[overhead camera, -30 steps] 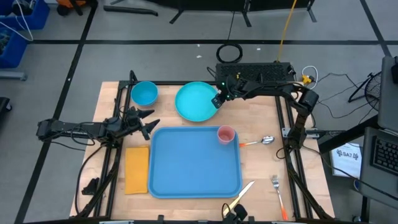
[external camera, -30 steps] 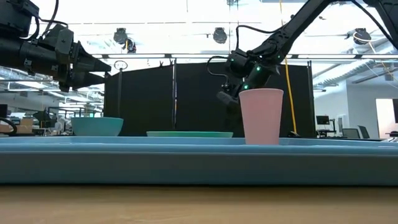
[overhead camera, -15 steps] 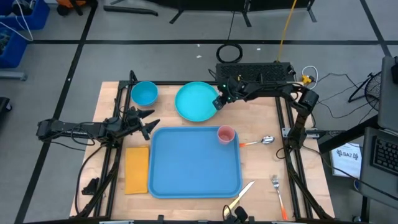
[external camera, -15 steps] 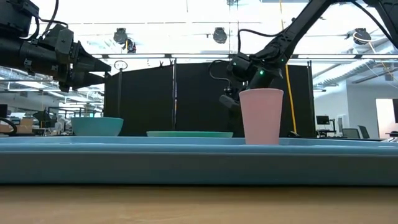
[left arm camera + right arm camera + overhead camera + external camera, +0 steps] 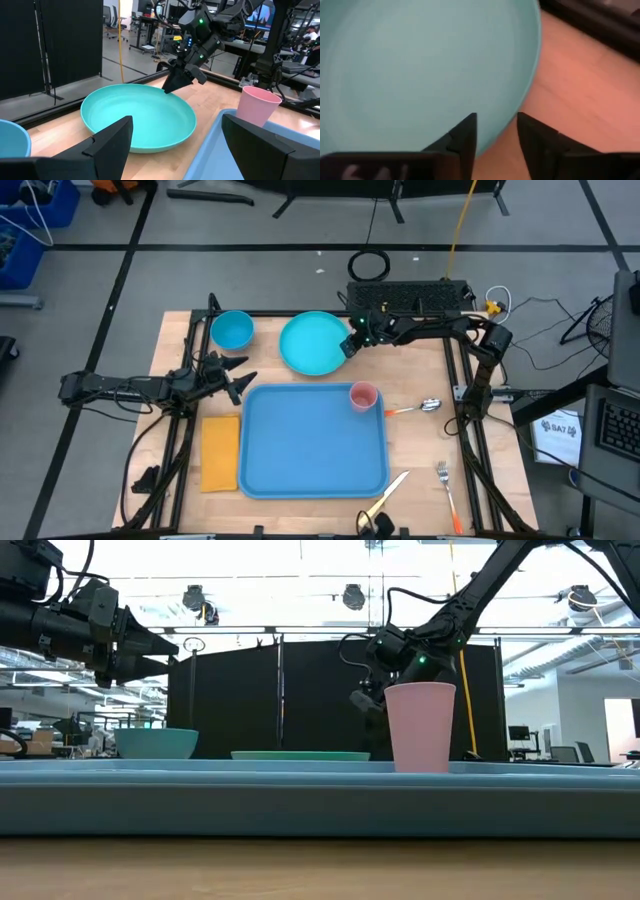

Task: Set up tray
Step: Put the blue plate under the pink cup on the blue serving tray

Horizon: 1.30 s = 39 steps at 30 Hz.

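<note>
The table (image 5: 420,450) is bare wood in a black frame. The tray (image 5: 312,440), blue and flat with a raised rim, lies at its middle toward the near edge. At the tray's far right corner a pink cup (image 5: 362,396) stands upright, inside the rim as far as the high view shows.

Behind the tray, apart from it, a turquoise plate (image 5: 312,343) rests on the table, and to its left a smaller blue bowl (image 5: 232,331). An orange-yellow napkin (image 5: 220,451) lies flat just beside the tray's left edge.

The right arm reaches in from the far right corner; the right gripper (image 5: 349,346) is at the plate's right rim. In the right wrist view its fingers (image 5: 465,140) are narrowly parted with the plate's rim in the gap between them; whether they press on it cannot be told.

The left arm stretches in from the table's left side, and the left gripper (image 5: 240,378) hangs above the table between the bowl and the tray's left far corner, fingers (image 5: 111,142) spread wide and holding nothing.

Right of the tray a spoon (image 5: 418,407) with an orange handle lies on the wood. Nearer the front edge lie a pale knife (image 5: 390,486), tilted, and a fork (image 5: 445,483).
</note>
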Motion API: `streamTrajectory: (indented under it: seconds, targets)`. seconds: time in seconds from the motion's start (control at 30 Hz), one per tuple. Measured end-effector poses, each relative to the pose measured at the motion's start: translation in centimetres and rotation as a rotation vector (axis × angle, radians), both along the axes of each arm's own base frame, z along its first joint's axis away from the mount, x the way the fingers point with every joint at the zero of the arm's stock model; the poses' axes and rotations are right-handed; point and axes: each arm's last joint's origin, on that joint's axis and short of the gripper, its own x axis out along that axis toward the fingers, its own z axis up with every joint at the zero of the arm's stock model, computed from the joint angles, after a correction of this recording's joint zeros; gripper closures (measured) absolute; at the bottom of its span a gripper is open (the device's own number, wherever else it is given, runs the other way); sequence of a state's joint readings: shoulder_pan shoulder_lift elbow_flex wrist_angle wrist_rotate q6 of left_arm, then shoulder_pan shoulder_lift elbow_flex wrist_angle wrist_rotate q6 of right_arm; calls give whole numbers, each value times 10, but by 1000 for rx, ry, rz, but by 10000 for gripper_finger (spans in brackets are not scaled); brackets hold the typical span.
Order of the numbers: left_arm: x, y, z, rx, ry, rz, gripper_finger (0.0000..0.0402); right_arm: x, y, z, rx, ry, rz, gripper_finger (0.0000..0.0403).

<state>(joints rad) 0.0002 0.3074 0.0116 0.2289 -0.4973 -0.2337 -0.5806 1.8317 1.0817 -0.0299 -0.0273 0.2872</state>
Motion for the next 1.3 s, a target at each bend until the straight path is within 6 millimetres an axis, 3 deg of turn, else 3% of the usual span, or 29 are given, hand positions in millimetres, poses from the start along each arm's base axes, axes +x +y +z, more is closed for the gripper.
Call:
streamTrajectory:
  seconds: [0.17, 0.47, 0.8, 1.1, 1.3]
  targets:
    - [0, 0, 0, 0, 0, 0, 91, 0, -1, 1, -47, 19, 46, 391]
    - [0, 0, 0, 1, 0, 0, 91, 3, 2, 1, -37, 6, 37, 402]
    - [0, 0, 0, 2, 1, 0, 91, 18, 17, 5, -66, -63, 74, 357]
    - [0, 0, 0, 1, 1, 0, 92, 22, 16, -23, -61, 20, 67, 277]
    - [0, 0, 0, 1, 1, 0, 91, 22, 17, -7, -84, -28, 75, 229]
